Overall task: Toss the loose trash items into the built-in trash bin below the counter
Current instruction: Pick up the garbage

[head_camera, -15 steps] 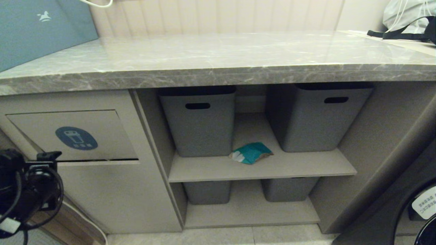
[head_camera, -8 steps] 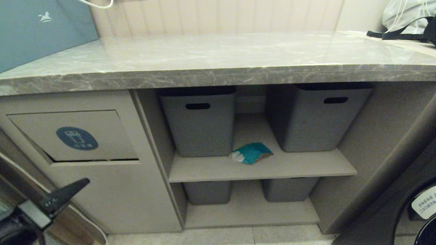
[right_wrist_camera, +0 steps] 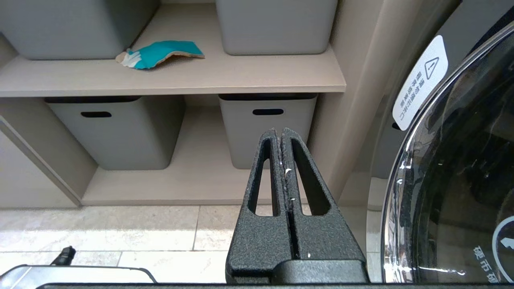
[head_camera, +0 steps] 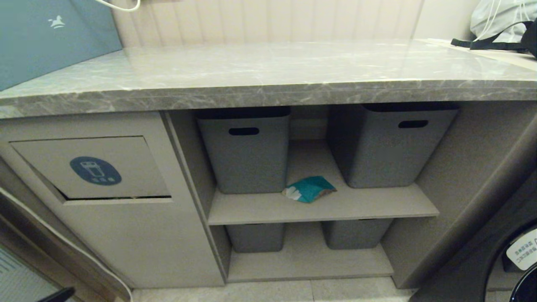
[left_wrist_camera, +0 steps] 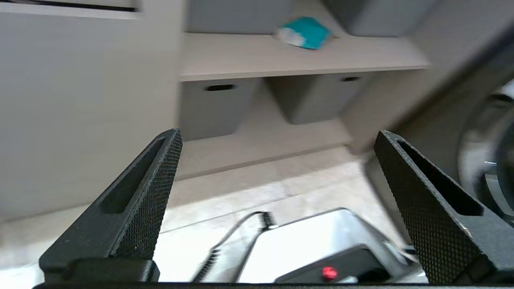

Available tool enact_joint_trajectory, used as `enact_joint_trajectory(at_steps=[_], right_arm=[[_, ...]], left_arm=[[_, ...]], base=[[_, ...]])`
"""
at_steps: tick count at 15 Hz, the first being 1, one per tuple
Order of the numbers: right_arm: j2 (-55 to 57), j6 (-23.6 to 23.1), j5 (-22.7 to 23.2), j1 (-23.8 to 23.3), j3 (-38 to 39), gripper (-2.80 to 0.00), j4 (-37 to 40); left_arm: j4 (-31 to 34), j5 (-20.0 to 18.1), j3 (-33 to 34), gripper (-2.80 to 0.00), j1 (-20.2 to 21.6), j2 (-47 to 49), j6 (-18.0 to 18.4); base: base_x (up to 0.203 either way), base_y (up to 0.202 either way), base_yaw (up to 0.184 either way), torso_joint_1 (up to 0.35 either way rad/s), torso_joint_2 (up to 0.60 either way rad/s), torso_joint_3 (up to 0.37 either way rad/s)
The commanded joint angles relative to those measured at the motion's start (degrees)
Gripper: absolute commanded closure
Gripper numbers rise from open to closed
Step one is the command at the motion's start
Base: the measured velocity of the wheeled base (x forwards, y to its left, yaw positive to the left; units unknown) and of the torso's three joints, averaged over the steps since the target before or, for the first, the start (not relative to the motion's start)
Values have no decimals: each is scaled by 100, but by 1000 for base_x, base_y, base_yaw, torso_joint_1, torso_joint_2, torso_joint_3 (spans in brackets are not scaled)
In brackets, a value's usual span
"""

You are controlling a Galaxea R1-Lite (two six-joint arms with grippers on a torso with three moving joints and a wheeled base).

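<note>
The left gripper [left_wrist_camera: 277, 140] hangs low near the floor with its jaws spread wide and nothing between them; only its tip shows at the lower left edge of the head view. The right gripper [right_wrist_camera: 281, 134] is parked low before the lower shelf, fingers pressed together, holding nothing. One loose trash item, a teal packet [head_camera: 309, 188] with a white-brown edge, lies on the middle shelf [head_camera: 319, 207] between two grey plastic tubs [head_camera: 245, 149], near both. The built-in trash bin flap [head_camera: 90, 167], marked with a dark blue oval icon, sits in the beige cabinet front left of the shelves, a dark gap along its lower edge. Risks, as judged: the packet is thin and lies flat, so a grasp may slide it back between the tubs; the tubs and the counter [head_camera: 268, 94] overhead leave little room for the arm; a light packet may catch at the flap instead of dropping through. The counter is grey veined marble; a blue-grey bag [head_camera: 50, 37] stands at its left end, pale tiled floor [right_wrist_camera: 100, 228] lies below, and a round glass appliance door [right_wrist_camera: 453, 168] is at right.
</note>
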Motion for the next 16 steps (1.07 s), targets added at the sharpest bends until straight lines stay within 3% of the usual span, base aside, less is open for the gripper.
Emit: enact_joint_trajectory(at_steps=[1,2,7,9,13,16], right_arm=[[-4,1,0,2,0,0,0],[-4,1,0,2,0,0,0],[-4,1,0,2,0,0,0],[-4,1,0,2,0,0,0],[-4,1,0,2,0,0,0],[-4,1,0,2,0,0,0]], left_arm=[[475,194,-82,-280,20,-899,39],[721,425,-94,0,58,-1165,136],[1317,2153,228,0,43,-1539,1156],[1371,2381,609,0,26,-1558,1363],[1424,2384,572,0,-283,-1578,1386],[1599,2405,594,0,-384,-2615,1498]], base=[[0,0,0,0,0,0],[0,0,0,0,0,0],[0,0,0,0,0,0],[0,0,0,0,0,0],[0,0,0,0,0,0],[0,0,0,0,0,0]])
